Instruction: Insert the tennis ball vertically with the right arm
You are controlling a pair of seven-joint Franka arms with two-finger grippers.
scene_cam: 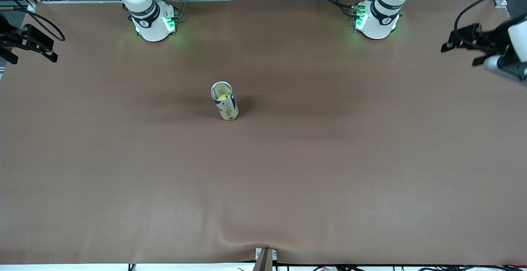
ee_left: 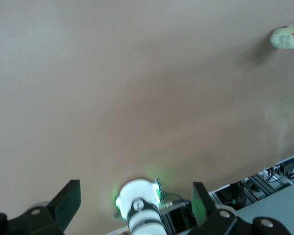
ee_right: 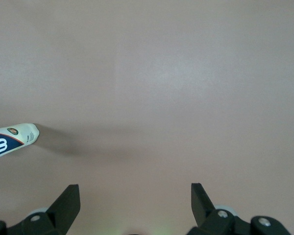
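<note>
ball (scene_cam: 223, 96) already down in upright can (scene_cam: 225, 106), mid-surface; looks done. right claw (scene_cam: 31, 44) parked at nine o'clock, spread, empty; left claw (scene_cam: 469, 42) still drawing back toward three o'clock, spread.

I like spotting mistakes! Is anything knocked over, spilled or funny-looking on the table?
Nothing stands out. The can stands upright on the table with the tennis ball inside it. The right gripper waits open out at its own end of the table; the left gripper, also open, is still drawing back toward its own.
</note>
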